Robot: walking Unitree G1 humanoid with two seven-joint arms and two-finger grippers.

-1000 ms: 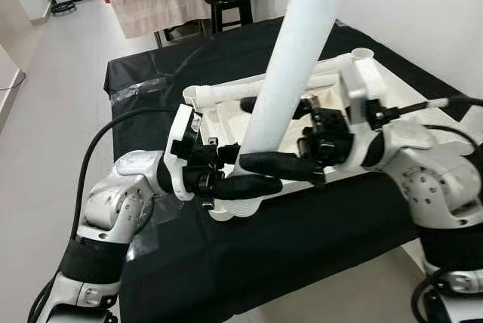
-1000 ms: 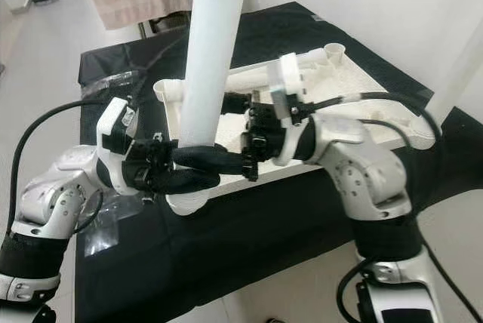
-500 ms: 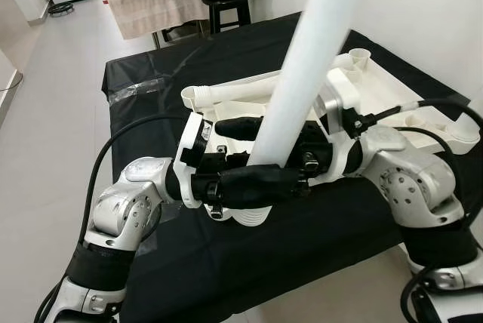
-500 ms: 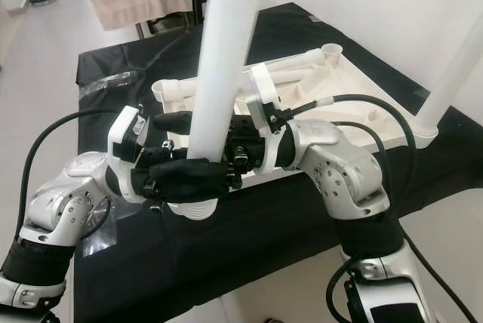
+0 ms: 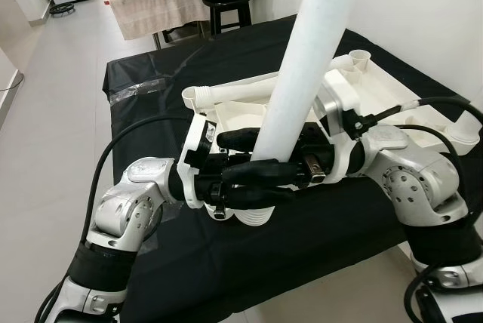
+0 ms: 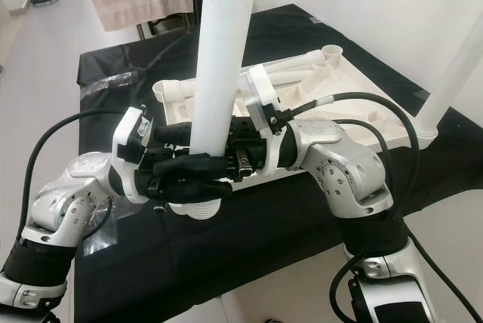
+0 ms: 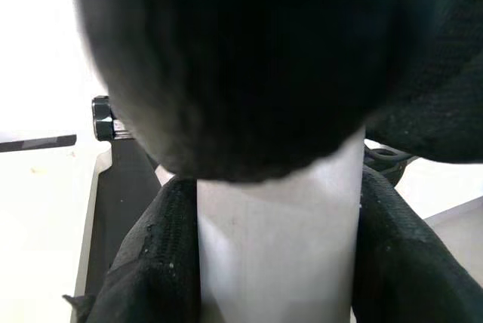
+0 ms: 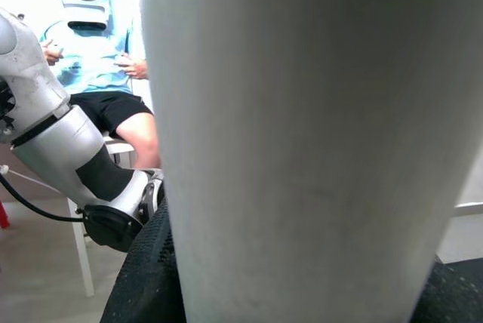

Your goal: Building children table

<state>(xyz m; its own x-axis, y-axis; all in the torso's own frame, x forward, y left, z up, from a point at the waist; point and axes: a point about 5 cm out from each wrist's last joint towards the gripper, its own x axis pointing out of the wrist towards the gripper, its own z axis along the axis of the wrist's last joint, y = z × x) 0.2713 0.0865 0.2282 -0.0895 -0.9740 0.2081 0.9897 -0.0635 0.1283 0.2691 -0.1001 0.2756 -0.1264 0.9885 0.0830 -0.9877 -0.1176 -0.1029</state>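
A long white table leg [image 5: 302,66] stands steeply tilted over the near left corner of the upturned white tabletop [image 5: 392,96]. The leg's ribbed lower end [image 5: 253,219] is at that corner. My left gripper [image 5: 260,186] comes in from the left and is shut on the leg's lower part. My right gripper [image 5: 249,149] reaches in from the right and is shut on the same leg just above, its fingers overlapping the left ones. Up close, the leg [image 7: 279,255] sits between black fingers [image 7: 158,263], and the leg [image 8: 302,149] also looms large in the right wrist view.
A second leg [image 5: 234,93] lies in the tabletop, and another leg [image 6: 453,66] stands at its near right corner. The black-covered table [image 5: 151,66] carries it all. A stool [image 5: 230,6] and a cloth-draped table [image 5: 158,6] stand behind. A person [image 8: 98,51] sits nearby.
Both grippers have drawn closer together on the leg's lower part, so their fingers now overlap. The leg's lower end has shifted slightly right at the corner.
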